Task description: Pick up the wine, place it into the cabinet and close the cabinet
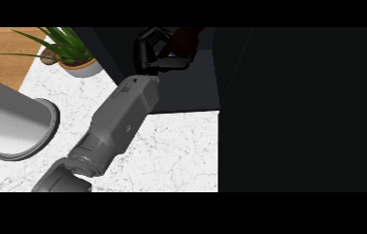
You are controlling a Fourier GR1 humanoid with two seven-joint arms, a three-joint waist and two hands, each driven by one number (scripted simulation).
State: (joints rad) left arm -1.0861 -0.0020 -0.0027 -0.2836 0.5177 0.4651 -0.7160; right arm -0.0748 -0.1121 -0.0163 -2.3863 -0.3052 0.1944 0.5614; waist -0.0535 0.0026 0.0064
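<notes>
Wine [188,38] was held by the curled left robot hand [159,51] inside the dark cabinet [193,90], top centre of the frame.

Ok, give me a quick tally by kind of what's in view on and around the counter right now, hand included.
Wine bottle: 1, dark, held inside the cabinet
Hand: 1, curled round the bottle
Potted plant: 1
Grey metal pot: 1, at the left edge
Dark cabinet: 1
Total: 5

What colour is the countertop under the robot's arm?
White marble with faint grey veining, the countertop shows best in the head view.
</notes>
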